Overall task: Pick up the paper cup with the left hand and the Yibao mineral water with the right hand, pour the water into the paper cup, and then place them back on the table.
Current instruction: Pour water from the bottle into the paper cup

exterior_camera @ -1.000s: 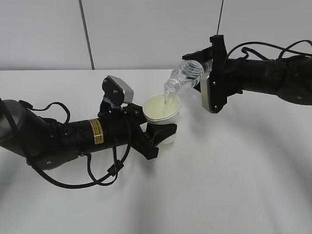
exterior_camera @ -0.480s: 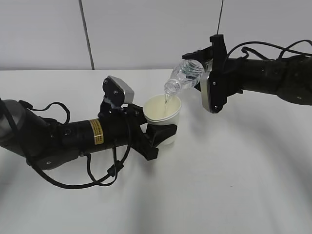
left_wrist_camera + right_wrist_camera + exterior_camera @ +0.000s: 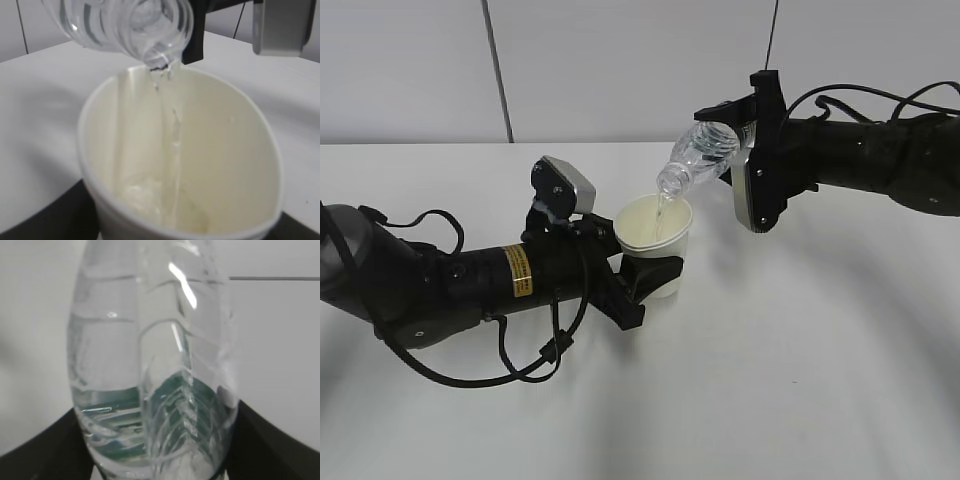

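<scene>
The paper cup [image 3: 654, 243] is held above the table [image 3: 800, 380], clamped between the black fingers of the left hand [image 3: 650, 278], whose arm carries a yellow sticker [image 3: 519, 272] and a silver-grey block [image 3: 563, 186] at the wrist. The cup is seen tilted slightly, its open mouth facing up and toward the bottle. The left fingers are closed around the cup's lower wall, and the cup is clear of the tabletop.

The Yibao mineral water [image 3: 698, 156] is gripped by the right hand [image 3: 735, 140] near its base and is tipped down to the left, neck lowest. Its uncapped mouth is placed just above the cup's far rim, not touching it as far as can be told. A thin stream of water [image 3: 663, 212] is seen falling from the mouth into the cup.

In the left wrist view the cup's cream interior [image 3: 200, 165] fills the frame, the stream [image 3: 172, 150] is seen running down to a shallow pool at the bottom, and the bottle's ribbed shoulder [image 3: 125, 25] hangs over the rim. In the right wrist view the clear bottle [image 3: 150, 365] is seen lengthwise between the two black fingers [image 3: 45, 455], with the green label showing through the plastic low in the frame.
</scene>
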Robot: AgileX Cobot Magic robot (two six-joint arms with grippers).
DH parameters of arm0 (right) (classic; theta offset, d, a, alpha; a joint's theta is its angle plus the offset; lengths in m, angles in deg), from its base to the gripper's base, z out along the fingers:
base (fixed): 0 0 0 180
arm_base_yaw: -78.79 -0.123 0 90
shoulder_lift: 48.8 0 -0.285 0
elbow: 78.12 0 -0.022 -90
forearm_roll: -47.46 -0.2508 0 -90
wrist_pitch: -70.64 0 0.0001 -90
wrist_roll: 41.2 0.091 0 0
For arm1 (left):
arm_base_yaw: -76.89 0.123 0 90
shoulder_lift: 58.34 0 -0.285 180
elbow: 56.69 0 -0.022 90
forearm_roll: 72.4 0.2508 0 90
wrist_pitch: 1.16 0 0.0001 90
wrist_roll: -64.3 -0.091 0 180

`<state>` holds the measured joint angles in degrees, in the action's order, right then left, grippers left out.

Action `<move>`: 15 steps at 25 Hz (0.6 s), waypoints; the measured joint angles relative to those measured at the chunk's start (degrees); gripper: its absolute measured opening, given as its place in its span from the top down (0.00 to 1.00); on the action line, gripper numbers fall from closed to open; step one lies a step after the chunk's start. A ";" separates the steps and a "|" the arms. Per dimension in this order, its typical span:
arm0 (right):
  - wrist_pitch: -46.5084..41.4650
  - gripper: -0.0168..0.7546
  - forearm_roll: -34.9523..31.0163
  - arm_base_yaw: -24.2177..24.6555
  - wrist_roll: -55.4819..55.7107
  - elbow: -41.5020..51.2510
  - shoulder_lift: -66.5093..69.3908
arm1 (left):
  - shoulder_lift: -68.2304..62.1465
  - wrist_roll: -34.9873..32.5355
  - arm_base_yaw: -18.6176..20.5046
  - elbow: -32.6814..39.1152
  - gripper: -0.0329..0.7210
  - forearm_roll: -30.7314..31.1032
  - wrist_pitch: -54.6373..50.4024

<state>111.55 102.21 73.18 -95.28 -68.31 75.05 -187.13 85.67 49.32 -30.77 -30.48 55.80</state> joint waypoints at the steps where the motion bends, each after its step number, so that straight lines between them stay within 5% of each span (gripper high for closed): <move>1: 0.00 0.33 -0.10 0.00 -0.15 0.00 0.00 | 0.00 0.00 0.00 0.00 0.41 0.00 0.00; 15: 0.00 0.33 -0.30 0.00 -0.98 0.00 0.00 | 0.00 0.00 0.00 0.00 0.41 0.00 -0.42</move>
<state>111.55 101.92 73.18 -96.26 -68.31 75.05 -187.13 85.67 49.32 -30.77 -30.48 55.38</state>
